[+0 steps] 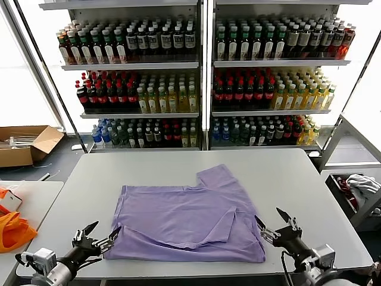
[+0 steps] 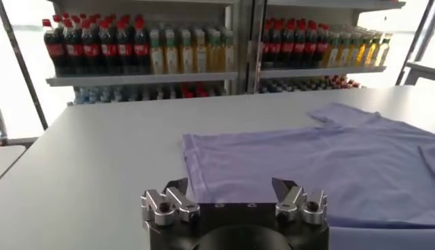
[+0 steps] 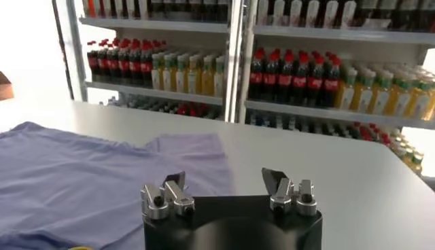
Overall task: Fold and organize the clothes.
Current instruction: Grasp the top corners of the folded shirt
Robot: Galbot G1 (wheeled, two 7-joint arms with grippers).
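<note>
The lavender T-shirt (image 1: 187,217) lies flat and partly folded on the white table (image 1: 286,173), with one sleeve pointing to the far side; its graphic and label are hidden. It also shows in the left wrist view (image 2: 319,163) and in the right wrist view (image 3: 88,170). My left gripper (image 1: 100,236) is open and empty, low over the table at the shirt's near left corner. My right gripper (image 1: 274,225) is open and empty at the shirt's near right corner. Neither touches the cloth.
Shelves of drink bottles (image 1: 196,77) stand behind the table. An orange bag (image 1: 13,229) lies on a side table at the left, a cardboard box (image 1: 27,145) on the floor beyond it. A white-grey cloth bundle (image 1: 363,185) sits in a bin at the right.
</note>
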